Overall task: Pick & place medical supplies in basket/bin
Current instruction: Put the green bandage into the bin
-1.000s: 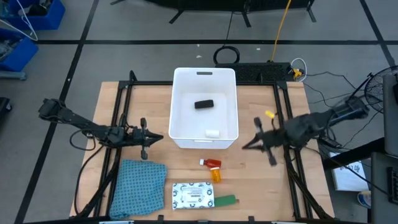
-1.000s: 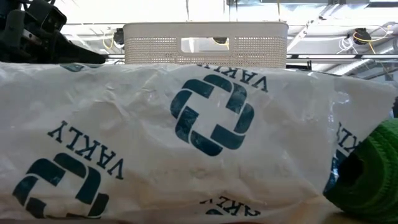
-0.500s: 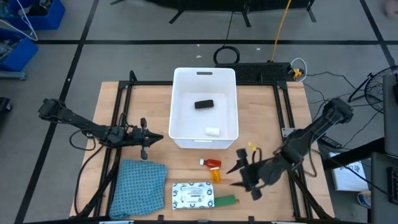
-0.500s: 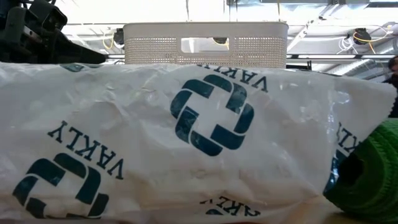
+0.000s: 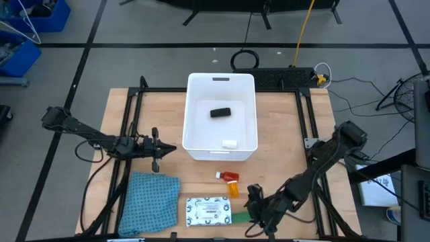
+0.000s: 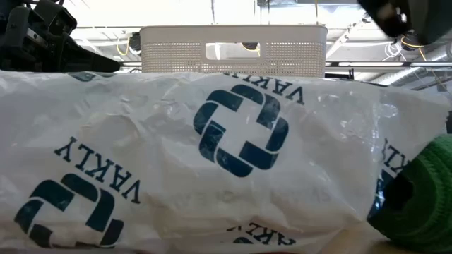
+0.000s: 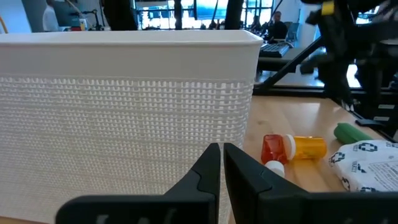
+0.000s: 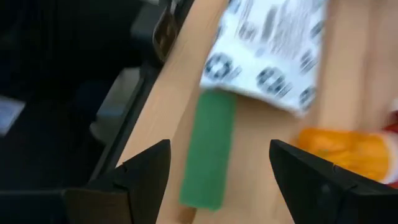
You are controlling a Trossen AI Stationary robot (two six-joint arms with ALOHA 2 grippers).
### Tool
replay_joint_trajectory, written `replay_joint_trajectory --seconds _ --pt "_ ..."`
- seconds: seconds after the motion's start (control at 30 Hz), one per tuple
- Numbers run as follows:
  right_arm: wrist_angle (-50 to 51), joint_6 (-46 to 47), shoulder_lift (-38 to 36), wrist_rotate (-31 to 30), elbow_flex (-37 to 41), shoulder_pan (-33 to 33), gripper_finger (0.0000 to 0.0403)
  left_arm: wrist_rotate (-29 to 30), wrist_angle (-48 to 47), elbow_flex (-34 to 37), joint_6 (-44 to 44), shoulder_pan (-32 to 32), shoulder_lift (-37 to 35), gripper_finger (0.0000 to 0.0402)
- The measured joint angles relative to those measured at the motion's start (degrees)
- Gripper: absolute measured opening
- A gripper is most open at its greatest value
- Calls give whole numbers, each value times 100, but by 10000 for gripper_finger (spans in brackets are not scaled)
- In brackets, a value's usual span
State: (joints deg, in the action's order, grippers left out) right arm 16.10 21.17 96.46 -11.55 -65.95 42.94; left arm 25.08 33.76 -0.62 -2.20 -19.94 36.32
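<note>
Inside white rectangular plastic tub: black oblong, small white piece. On worktop remain orange vial, white printed packet, green oblong. Right gripper fingers wide open, empty, over green oblong; left gripper fingers closed, empty.

A teal cloth is being carried, crumpled, by the wooden worktop near its front left corner. The worktop is being framed by black rails. A coiled black cable and a yellow cable are being left on the grey floor behind it. Blue bins are being kept at the far left. People are being seen seated in the room beyond.
</note>
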Motion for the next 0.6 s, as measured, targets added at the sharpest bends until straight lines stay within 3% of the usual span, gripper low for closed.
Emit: replay_joint_trajectory --seconds 0.4,0.6 --pt "-450 59 1099 441 2 -96 266 -2 -17 0 -69 0 4 26" --pt "-480 -64 1287 726 2 -246 238 -4 -17 0 -34 0 4 26"
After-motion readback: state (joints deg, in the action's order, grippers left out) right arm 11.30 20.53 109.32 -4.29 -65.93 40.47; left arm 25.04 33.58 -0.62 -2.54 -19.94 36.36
